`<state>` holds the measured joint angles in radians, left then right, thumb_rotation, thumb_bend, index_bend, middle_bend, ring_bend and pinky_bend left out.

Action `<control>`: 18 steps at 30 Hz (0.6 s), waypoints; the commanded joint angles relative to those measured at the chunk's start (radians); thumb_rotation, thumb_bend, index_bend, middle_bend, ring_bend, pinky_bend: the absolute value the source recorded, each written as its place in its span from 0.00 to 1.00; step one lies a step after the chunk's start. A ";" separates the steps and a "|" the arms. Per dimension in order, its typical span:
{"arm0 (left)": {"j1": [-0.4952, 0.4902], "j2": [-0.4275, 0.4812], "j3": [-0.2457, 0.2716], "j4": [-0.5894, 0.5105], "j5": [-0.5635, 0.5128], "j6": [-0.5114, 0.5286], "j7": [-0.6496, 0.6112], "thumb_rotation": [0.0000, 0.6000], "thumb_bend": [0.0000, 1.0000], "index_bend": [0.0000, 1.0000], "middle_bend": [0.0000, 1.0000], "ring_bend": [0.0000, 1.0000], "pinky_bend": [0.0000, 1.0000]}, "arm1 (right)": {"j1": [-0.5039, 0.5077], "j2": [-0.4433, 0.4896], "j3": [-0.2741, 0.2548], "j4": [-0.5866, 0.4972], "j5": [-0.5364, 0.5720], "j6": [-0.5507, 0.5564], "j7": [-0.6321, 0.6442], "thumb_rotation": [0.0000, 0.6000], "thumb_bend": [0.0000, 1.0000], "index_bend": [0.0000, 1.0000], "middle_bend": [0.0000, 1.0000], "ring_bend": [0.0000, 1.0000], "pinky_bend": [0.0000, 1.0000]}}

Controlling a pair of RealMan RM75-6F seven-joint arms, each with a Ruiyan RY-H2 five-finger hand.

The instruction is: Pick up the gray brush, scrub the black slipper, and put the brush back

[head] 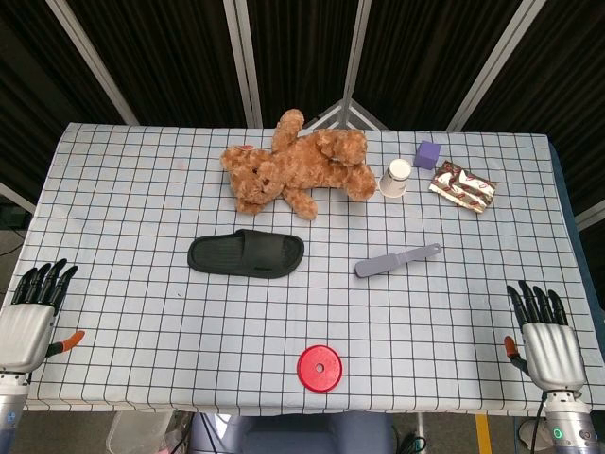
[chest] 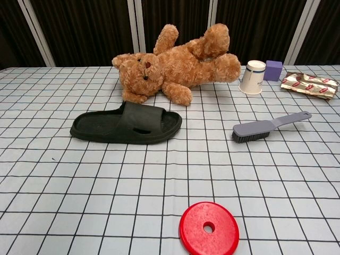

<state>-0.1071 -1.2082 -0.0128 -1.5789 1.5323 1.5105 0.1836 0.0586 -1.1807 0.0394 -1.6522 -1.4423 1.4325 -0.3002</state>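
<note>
Head view puts your left hand [head: 30, 317] at the near left corner of the counter [head: 123, 189], fingers spread and holding nothing. Your right hand [head: 545, 336] sits at the near right corner, fingers likewise apart and empty (neither hand appears in the chest view). Nearest your right hand lies the brush [head: 397, 259], gray, bristles down, its handle pointing toward the far right. Left of it, well apart, the slipper [head: 247, 253] lies flat on its sole, near the counter's middle. A red disc [head: 320, 367] rests at the near edge between the two. Behind the slipper a teddy [head: 298, 165] lies on its back; to its right stand a cup [head: 396, 178], a purple cube [head: 427, 153] and a foil packet [head: 462, 185].
</note>
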 commanded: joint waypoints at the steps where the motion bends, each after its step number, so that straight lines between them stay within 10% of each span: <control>1: 0.002 -0.009 -0.002 0.012 0.013 0.011 -0.013 1.00 0.10 0.00 0.00 0.00 0.00 | 0.005 -0.001 -0.001 -0.002 0.001 -0.008 -0.001 1.00 0.45 0.00 0.00 0.00 0.00; 18: -0.006 -0.023 -0.016 0.071 0.008 0.003 -0.073 1.00 0.10 0.00 0.00 0.00 0.00 | 0.157 -0.057 0.035 0.012 -0.091 -0.151 0.013 1.00 0.45 0.00 0.02 0.00 0.00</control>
<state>-0.1115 -1.2338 -0.0285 -1.5093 1.5429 1.5173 0.1176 0.1626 -1.2137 0.0543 -1.6389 -1.5389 1.3445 -0.2683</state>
